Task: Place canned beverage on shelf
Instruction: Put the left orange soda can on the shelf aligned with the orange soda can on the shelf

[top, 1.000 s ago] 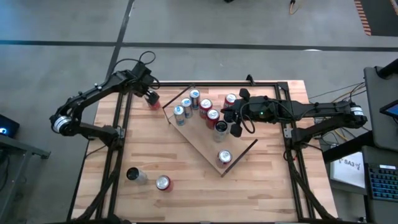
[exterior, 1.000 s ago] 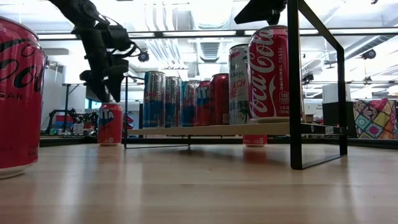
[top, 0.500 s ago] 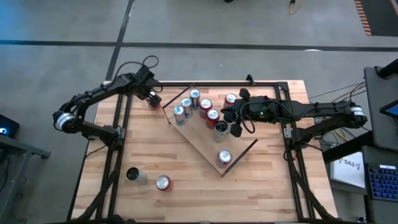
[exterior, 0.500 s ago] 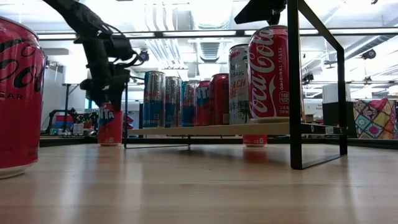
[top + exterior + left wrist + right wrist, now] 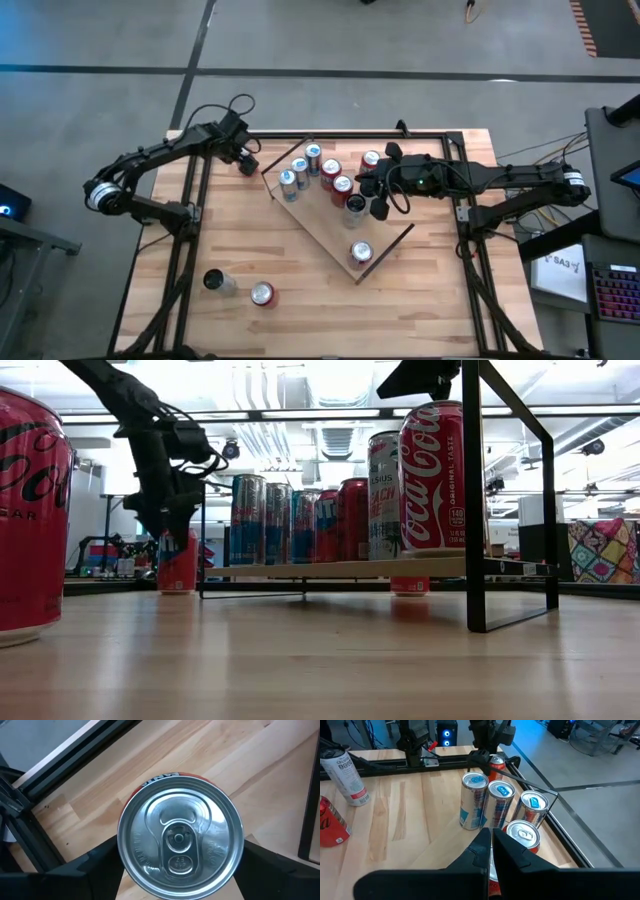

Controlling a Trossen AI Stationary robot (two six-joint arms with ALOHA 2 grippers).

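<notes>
A red can [image 5: 180, 837] is seen directly beneath the left gripper [image 5: 243, 158], its silver lid filling the left wrist view, with one dark finger [image 5: 85, 870] on each side of its body; the fingers are spread and set around the can, and whether they touch it cannot be told. In the low view the left gripper [image 5: 168, 510] is lowered over the top of this can [image 5: 177, 563], which stands upright on the plank table [image 5: 250, 250] just outside the shelf's far left corner. Beside the gripper, toward the table's middle, the shelf [image 5: 330, 235] is laid at an angle, a light-wood board with a thin dark rim. Nearest the left gripper on it, three blue-and-silver cans [image 5: 299, 170] are grouped, followed by red cans [image 5: 336, 176] and a dark-topped can [image 5: 356, 204], all upright; a single can [image 5: 361, 252] stands near the shelf's other end. Above the shelf's far side the right gripper [image 5: 380, 192] is held, its fingers [image 5: 490, 851] pressed together with nothing between them. Well away from both grippers, near the table's front left edge, a silver can [image 5: 216, 281] and a red can [image 5: 262, 293] are set side by side, off the shelf.
</notes>
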